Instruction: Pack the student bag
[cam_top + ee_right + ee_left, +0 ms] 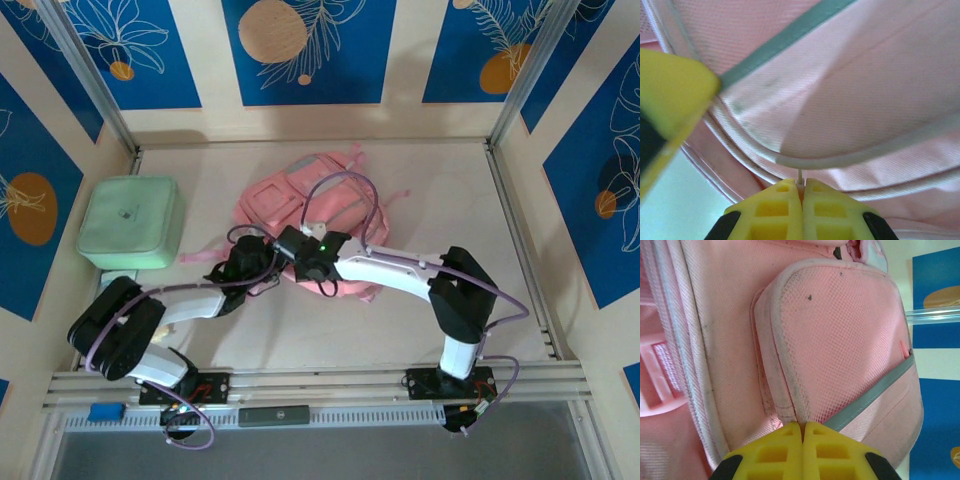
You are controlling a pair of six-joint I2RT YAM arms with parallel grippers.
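Pink fabric student bag (275, 205), mesh front pocket (840, 340), grey band (875, 392), possibly grubby

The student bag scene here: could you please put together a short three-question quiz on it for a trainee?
1. True or false: the mint-green case lies on top of the student bag.
2. How does the left gripper stand? A: wide open. B: shut at the lower corner of the bag's mesh pocket. C: shut on the case.
3. Which gripper pinches a thin white strand at the bag's piping?
Key: 1. False: the case lies beside the bag, not on it. 2. B. 3. The right gripper.
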